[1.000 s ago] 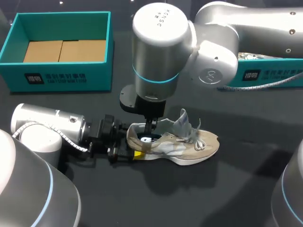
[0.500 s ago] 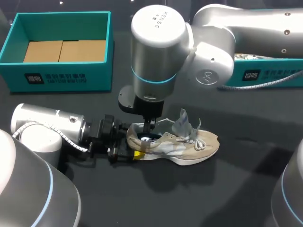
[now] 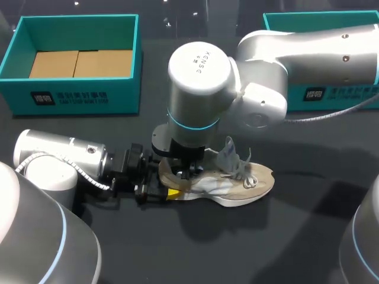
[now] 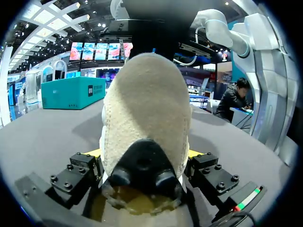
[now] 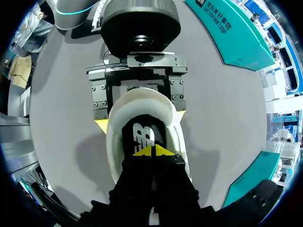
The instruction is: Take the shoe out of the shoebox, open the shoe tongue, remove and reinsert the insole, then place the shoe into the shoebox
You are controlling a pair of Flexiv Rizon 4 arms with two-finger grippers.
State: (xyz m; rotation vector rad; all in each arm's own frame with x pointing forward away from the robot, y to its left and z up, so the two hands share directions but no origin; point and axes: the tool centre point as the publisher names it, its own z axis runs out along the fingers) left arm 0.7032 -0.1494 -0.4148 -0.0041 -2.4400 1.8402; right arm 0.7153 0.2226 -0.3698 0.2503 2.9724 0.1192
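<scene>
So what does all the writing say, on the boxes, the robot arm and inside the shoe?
Left shoebox front: dark logo and characters, partly readable: "CAN'T STOP".
Right shoebox front: dark print, too small to read.
Right arm joint cap: short row of letters, too small to trust.
Insole inside the shoe: a white logo, no readable words.

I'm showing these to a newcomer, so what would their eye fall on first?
Probably the big silver right arm hanging over the beige shoe at the table's middle, its hand in the opening, yellow tips together above the black insole. Next, the left hand clamping the shoe's heel from both sides, and the open teal shoebox at the far left.
</scene>
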